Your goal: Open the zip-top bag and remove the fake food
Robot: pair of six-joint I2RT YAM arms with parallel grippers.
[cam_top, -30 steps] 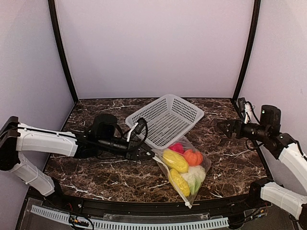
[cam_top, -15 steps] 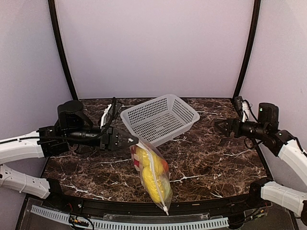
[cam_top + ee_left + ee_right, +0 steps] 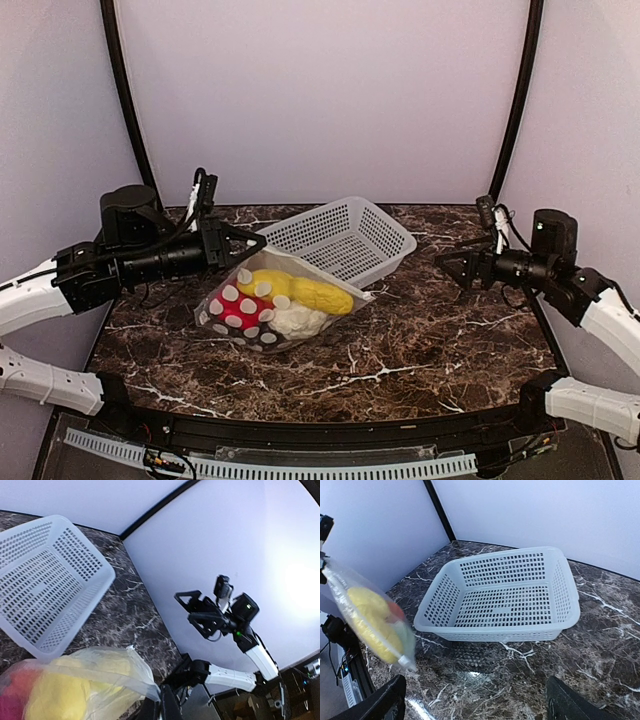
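Observation:
My left gripper (image 3: 246, 244) is shut on one corner of the zip-top bag (image 3: 280, 305) and holds it in the air in front of the basket. The clear bag shows its white dots, with a yellow piece (image 3: 300, 290), a red piece (image 3: 232, 310) and a pale piece (image 3: 290, 320) of fake food inside. In the left wrist view the bag (image 3: 80, 680) is pinched at my fingertips (image 3: 161, 700). My right gripper (image 3: 452, 268) is open and empty at the right, above the table. The right wrist view shows the bag (image 3: 370, 622) hanging at far left.
A white perforated basket (image 3: 345, 240) sits tilted at the back middle, just behind the bag; it also shows in the right wrist view (image 3: 505, 595) and the left wrist view (image 3: 45, 580). The dark marble table (image 3: 440, 340) lies below, with walls close on both sides.
My left arm has swung left and up with the bag, which has gone from hanging edge-on to showing its dotted face. The right gripper has edged slightly left.

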